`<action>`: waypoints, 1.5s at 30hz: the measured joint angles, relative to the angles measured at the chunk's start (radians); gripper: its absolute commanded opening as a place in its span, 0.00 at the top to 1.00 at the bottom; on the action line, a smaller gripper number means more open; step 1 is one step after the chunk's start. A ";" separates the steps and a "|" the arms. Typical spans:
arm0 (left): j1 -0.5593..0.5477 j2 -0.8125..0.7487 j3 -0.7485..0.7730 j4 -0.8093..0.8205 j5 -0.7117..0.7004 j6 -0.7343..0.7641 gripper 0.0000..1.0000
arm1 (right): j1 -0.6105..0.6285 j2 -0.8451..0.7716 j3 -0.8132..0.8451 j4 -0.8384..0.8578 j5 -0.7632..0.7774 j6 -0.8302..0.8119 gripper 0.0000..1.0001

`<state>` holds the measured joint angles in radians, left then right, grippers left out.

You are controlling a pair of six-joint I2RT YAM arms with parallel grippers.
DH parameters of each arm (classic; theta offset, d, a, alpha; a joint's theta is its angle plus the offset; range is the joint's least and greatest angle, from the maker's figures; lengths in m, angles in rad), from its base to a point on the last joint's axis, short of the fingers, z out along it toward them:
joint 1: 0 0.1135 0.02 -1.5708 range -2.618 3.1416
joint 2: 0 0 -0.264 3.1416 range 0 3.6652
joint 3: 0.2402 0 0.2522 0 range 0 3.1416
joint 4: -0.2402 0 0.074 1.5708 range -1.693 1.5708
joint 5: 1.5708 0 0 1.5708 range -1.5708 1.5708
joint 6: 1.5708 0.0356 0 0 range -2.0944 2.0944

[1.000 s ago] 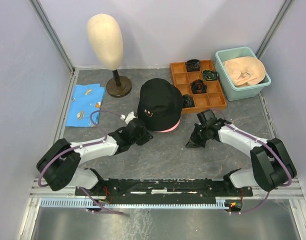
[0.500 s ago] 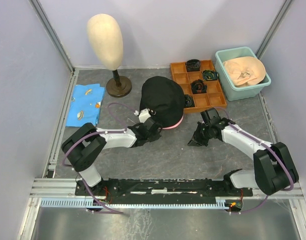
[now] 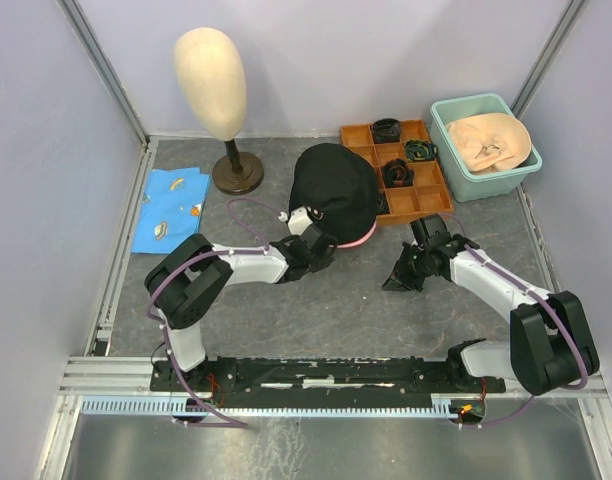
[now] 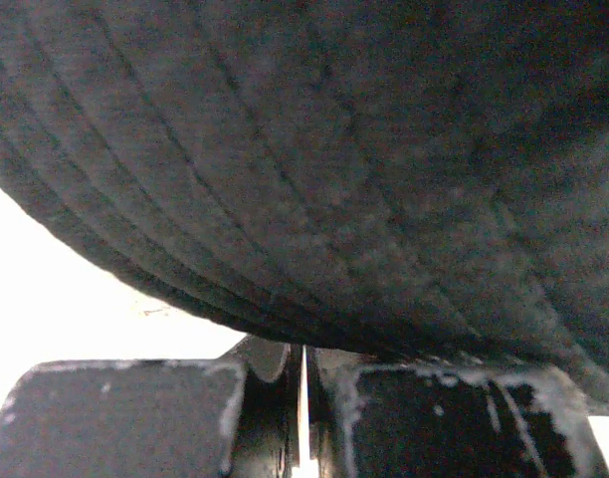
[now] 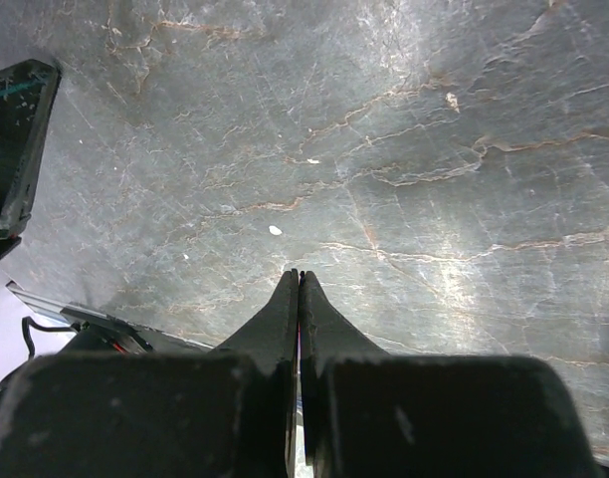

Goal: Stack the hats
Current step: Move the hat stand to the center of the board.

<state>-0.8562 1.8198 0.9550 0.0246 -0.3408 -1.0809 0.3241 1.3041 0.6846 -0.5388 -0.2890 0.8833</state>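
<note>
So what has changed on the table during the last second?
The black fabric hat slid away from the arm bases towards the orange divided tray; the left gripper followed at its edge. The right gripper shifted slightly right. The cream mannequin head and teal plastic tub are unchanged.

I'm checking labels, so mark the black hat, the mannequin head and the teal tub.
black hat [image 3: 334,185], top external view, on the middle of its crown.
mannequin head [image 3: 211,75], top external view, on its cream front.
teal tub [image 3: 486,187], top external view, on its near outer wall.
</note>
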 measured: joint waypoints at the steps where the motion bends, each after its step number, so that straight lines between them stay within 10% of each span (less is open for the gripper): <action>1: 0.004 0.003 0.004 0.000 0.000 -0.005 0.97 | -0.003 -0.001 0.000 -0.002 -0.001 -0.003 1.00; 21: 0.243 0.014 0.056 -0.075 0.002 -0.004 0.97 | -0.018 0.064 0.042 0.006 -0.035 -0.041 1.00; 34: 0.346 -0.537 -0.217 -0.266 -0.068 0.045 0.96 | 0.080 0.348 0.078 0.410 -0.027 0.154 1.00; 45: 0.501 -0.627 -0.169 -0.405 0.042 0.220 0.97 | 0.241 0.472 0.043 0.832 0.135 0.377 1.00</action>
<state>-0.3550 1.1927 0.7860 -0.3805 -0.2985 -0.8604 0.5655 1.7756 0.7277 0.2928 -0.1539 1.2598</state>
